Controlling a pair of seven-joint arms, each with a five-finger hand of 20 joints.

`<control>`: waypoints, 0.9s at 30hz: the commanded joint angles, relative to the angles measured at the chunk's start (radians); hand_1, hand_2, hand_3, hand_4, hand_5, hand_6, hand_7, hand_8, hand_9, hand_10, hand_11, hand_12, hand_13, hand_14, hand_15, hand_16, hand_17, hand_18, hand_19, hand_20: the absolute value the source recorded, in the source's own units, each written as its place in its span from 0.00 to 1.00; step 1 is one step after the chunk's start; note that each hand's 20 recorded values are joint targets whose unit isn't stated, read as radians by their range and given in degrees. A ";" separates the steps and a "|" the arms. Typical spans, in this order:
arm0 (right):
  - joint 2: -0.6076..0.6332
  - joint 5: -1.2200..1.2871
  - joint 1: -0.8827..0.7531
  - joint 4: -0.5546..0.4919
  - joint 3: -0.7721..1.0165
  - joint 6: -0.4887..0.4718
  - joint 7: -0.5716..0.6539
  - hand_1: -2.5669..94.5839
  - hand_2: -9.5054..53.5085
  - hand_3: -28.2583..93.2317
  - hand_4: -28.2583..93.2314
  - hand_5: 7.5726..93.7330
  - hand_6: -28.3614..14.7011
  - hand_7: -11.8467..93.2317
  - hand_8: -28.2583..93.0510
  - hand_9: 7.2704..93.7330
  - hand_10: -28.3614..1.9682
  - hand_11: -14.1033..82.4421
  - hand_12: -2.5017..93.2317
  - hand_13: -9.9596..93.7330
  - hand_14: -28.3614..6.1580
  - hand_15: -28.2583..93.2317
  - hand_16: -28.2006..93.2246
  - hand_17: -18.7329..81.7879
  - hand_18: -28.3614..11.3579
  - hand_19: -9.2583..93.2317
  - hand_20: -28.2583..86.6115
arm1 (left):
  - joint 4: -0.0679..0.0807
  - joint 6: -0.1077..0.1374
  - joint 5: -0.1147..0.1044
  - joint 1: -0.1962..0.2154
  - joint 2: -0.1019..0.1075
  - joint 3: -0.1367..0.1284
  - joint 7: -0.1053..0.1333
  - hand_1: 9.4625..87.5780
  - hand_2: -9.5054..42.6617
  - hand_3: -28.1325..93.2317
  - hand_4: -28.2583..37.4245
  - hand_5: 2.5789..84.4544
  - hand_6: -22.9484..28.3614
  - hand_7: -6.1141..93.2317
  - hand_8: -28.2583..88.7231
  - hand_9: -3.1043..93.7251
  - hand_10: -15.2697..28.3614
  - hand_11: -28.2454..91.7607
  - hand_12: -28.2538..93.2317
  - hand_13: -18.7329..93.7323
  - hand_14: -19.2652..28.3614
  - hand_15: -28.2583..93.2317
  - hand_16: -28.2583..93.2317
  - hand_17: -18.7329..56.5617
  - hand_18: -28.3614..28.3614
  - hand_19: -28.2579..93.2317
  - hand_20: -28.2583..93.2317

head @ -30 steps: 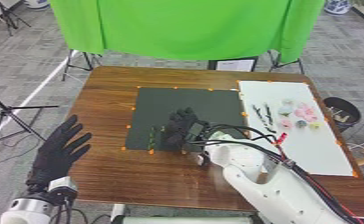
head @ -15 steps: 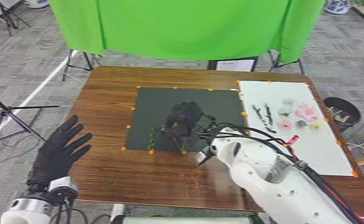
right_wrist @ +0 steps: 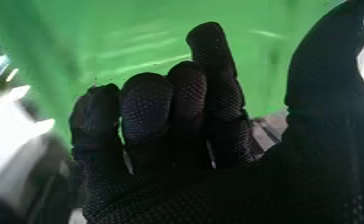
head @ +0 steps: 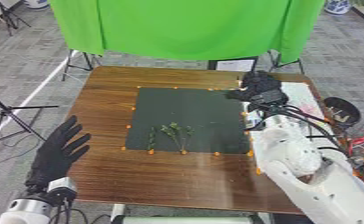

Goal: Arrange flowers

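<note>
R hand, black fabric glove [head: 261, 84]: above far-R corner of mat, nr white sheet; fingers partly curled, thumb apart, nothing gripped.
L hand, black fabric glove [head: 56, 151]: L side of table, fingers straight & spread, empty.
Leafy green stems [head: 172, 132]: on black rectangular mat [head: 218, 107], near part; thin one at L, others grouped to its R.
Pink blooms [head: 312, 107]: on white rectangular sheet [head: 325, 160], partly hidden by R arm.
Risk: slack black cables [head: 307, 116] could drag blooms if R arm dips; glove brushing stems on return might skew layout; bulky fingers may pinch 2 pcs. at once.
Stems, long axis: near-to-far, leafy tips away from robot; grouped stems' bare ends converge at near edge, tops fanned.
</note>
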 commanded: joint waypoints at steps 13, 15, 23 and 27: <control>0.001 0.015 0.026 0.146 -0.003 -0.351 0.210 0.18 0.00 0.83 0.00 0.60 0.49 0.38 0.16 0.45 0.35 0.79 0.59 0.50 0.26 0.93 0.52 0.38 0.10 0.89 0.74 | 0.006 -0.013 0.007 0.006 0.005 -0.004 -0.013 0.20 0.13 0.80 0.05 0.25 0.50 0.24 0.16 0.21 0.58 0.36 0.40 0.32 0.72 0.46 0.25 0.08 0.90 0.54 0.31; 0.003 0.005 0.028 0.157 -0.009 -0.361 0.212 0.17 0.00 0.83 0.00 0.60 0.49 0.38 0.16 0.45 0.34 0.79 0.58 0.50 0.26 0.93 0.52 0.38 0.10 0.89 0.74 | 0.007 -0.011 0.007 0.004 0.006 -0.001 -0.012 0.20 0.13 0.80 0.05 0.25 0.50 0.24 0.16 0.21 0.58 0.36 0.40 0.32 0.72 0.46 0.25 0.08 0.90 0.54 0.32; 0.017 -0.023 0.035 0.198 -0.031 -0.340 0.227 0.16 0.00 0.85 0.00 0.61 0.50 0.38 0.16 0.47 0.34 0.79 0.58 0.50 0.25 0.93 0.51 0.38 0.10 0.89 0.75 | 0.009 -0.013 0.009 0.003 0.006 0.001 -0.012 0.20 0.13 0.80 0.05 0.25 0.50 0.24 0.16 0.21 0.58 0.36 0.40 0.32 0.72 0.46 0.25 0.08 0.90 0.54 0.32; 0.025 -0.029 0.039 0.221 -0.046 -0.322 0.205 0.15 0.00 0.86 0.00 0.61 0.50 0.38 0.16 0.47 0.35 0.80 0.58 0.51 0.26 0.93 0.51 0.38 0.10 0.89 0.75 | 0.009 -0.018 0.010 0.004 0.003 0.002 -0.020 0.20 0.13 0.80 0.05 0.25 0.50 0.24 0.16 0.21 0.58 0.36 0.40 0.32 0.73 0.46 0.25 0.09 0.90 0.54 0.31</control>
